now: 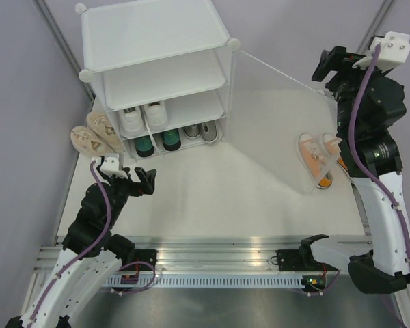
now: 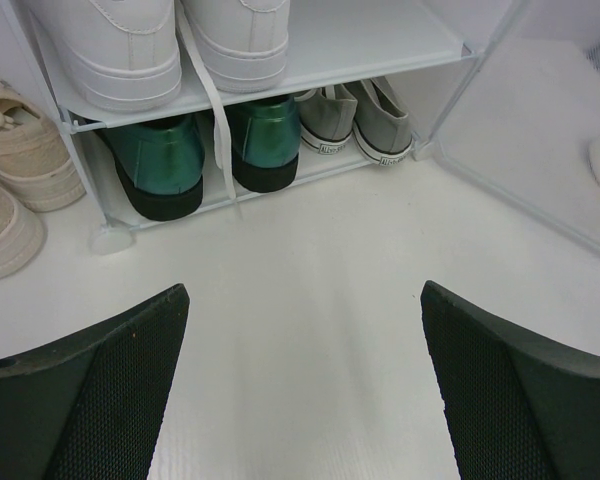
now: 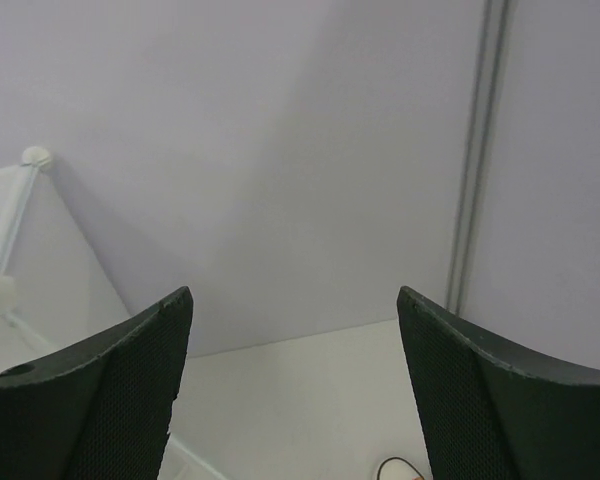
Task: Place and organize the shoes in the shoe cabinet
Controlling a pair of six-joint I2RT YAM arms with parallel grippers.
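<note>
A: Overhead?
B: I see the shoe cabinet [image 1: 157, 41] rear-left, its door [image 1: 273, 116] open. Orange shoes [image 1: 316, 156] lie beyond the door, beige shoes [image 1: 96, 133] left.
A: Left wrist?
B: My left gripper [image 2: 302, 300] gapes empty before the shelved green shoes [image 2: 165, 165], grey shoes [image 2: 365, 115] and white shoes [image 2: 120, 45].
A: Right wrist?
B: My right gripper [image 3: 292, 300] is spread, empty, facing the wall [image 3: 280, 150].

White table [image 1: 212, 198] w/ shoe cabinet [image 1: 157, 41], beige pair [image 1: 96, 133] L, orange pair [image 1: 318, 157] R
</note>
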